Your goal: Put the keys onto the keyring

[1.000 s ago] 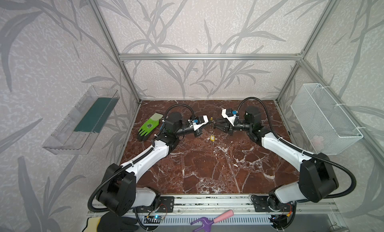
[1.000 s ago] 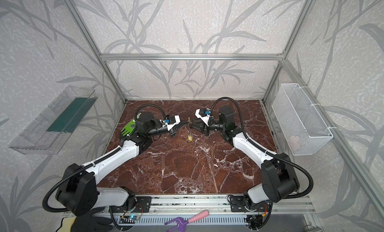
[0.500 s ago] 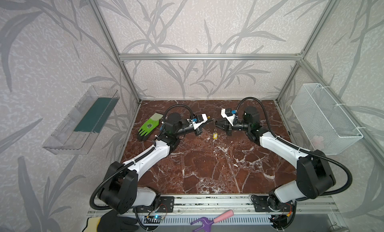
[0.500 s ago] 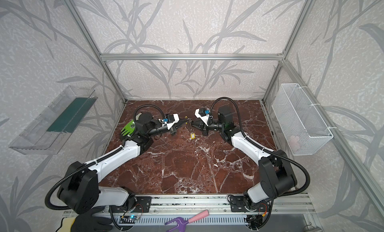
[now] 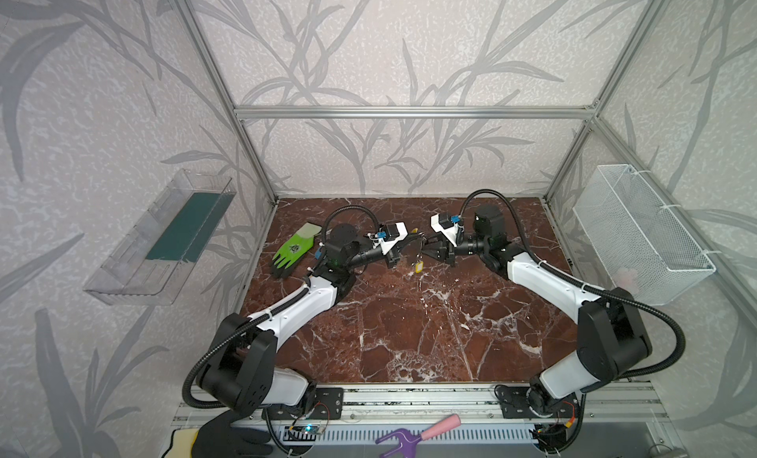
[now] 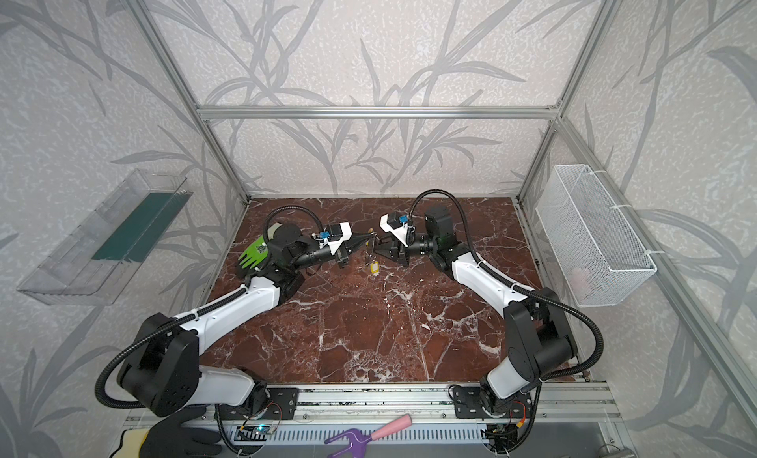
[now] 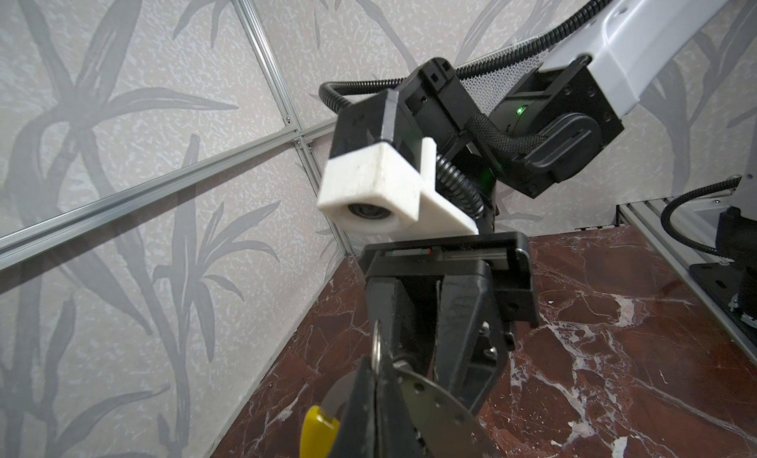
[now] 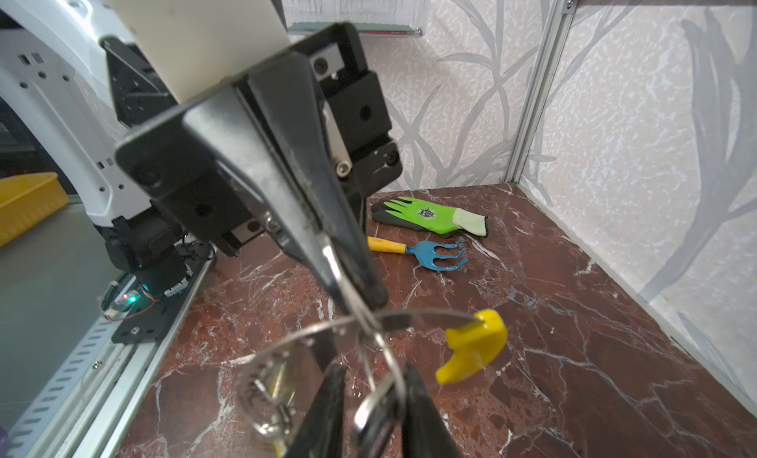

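Grey wire: I have the keyring (image 8: pixel 418 315) pinched in my left claw (image 8: pixel 360 308), jaws clamped tight.
Right claw (image 8: pixel 375 415): fingers part-way apart around a key's split ring (image 8: pixel 381 406); I cannot tell if it truly grips.
Relation: keyring lies just ahead of the right claw, its wire crosswise to the fingers.
Yellow tag (image 5: pixel 418 266): hangs below both claws, over the bench (image 5: pixel 409 333).

**Soft, even light; blur up close**

Diffuse light fills the cell, leaving faint shadows on the marble floor (image 5: pixel 409 333). In the right wrist view the keyring (image 8: pixel 471 345), just ahead of the right gripper (image 8: pixel 372 378), is out of focus, while the glove (image 8: pixel 430 216) far beyond it is sharp
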You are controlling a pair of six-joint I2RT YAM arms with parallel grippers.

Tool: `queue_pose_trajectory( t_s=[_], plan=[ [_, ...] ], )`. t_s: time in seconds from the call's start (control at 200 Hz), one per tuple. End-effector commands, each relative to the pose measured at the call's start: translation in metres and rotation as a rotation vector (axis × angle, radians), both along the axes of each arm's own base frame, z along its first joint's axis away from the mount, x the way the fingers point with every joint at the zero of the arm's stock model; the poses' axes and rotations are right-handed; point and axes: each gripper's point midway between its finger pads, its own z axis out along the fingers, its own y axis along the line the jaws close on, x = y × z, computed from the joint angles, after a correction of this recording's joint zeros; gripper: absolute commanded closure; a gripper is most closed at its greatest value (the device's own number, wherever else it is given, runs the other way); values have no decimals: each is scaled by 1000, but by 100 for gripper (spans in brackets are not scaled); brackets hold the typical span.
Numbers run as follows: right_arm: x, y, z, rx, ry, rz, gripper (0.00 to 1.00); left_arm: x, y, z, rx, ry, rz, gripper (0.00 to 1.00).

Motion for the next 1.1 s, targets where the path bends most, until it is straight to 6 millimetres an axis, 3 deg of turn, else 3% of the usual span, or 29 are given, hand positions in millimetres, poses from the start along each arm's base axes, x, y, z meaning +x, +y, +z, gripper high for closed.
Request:
queue_pose_trajectory(
  t_s=[0.0, 0.17, 0.32, 0.475, 0.705, 1.095],
  plan=[
    [5, -16, 7, -33, -94, -80, 67, -4, 1, 7, -13, -27, -14, 100],
    [14, -47, 24, -41, -257, -207, 66, -4, 1, 5, -2, -27, -16, 100],
    [8, -52, 36, -49, -326, -200, 68, -4, 1, 3, 5, -24, -21, 100],
    [-2, -39, 54, -17, -347, -134, 72, -5, 1, 1, 23, -22, -23, 100],
    [-13, -19, 60, -2, -330, -34, 75, -6, 1, -1, 32, -20, -28, 100],
    [-11, -13, 43, -22, -273, -10, 79, -8, 0, 3, 30, -29, -38, 100]
  ],
)
